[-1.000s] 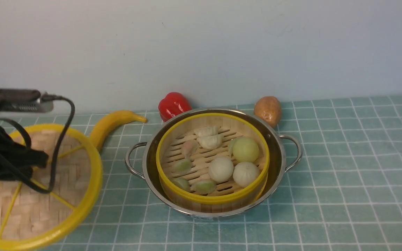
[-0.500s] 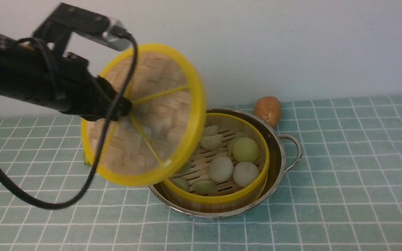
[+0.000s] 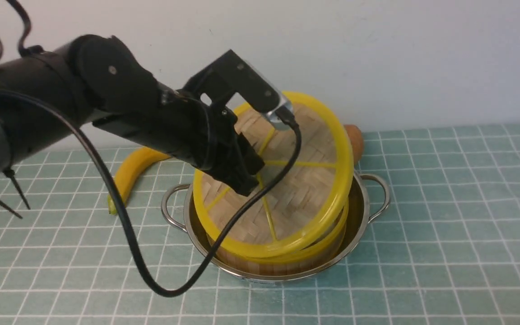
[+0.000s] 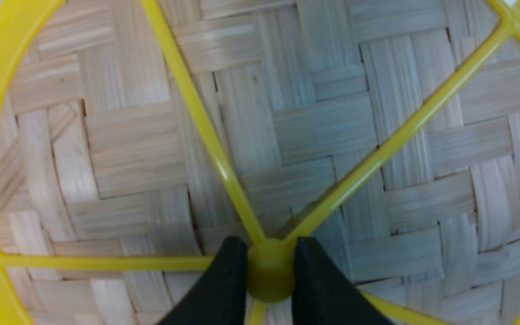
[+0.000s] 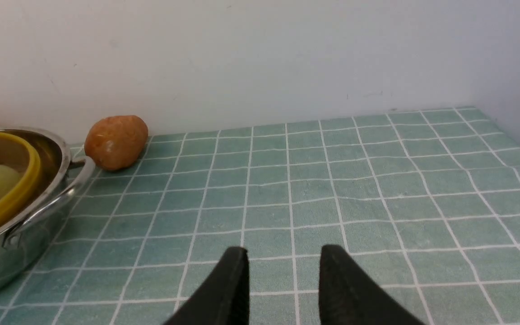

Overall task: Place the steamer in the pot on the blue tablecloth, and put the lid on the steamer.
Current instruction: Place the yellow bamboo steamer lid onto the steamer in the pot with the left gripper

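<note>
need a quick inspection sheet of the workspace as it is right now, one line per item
Surface: blue checked tablecloth, lying flat, no spills seen.
Job's things: steamer sits inside the pot; lid is tilted over the steamer, not yet seated flat.
Clutter: banana left of the pot; potato behind it by the wall.
Claws: left claw shut on the lid's centre knob; right claw open, holding nothing, over the cloth.
Cables: black cable loops from the left arm down in front of the pot.
Surroundings: plain pale wall; nothing else seen.

Bright, even, diffuse light, faint shadows, mild glare on the pot [image 3: 359,201], slightly soft close-up lid [image 4: 287,113].
</note>
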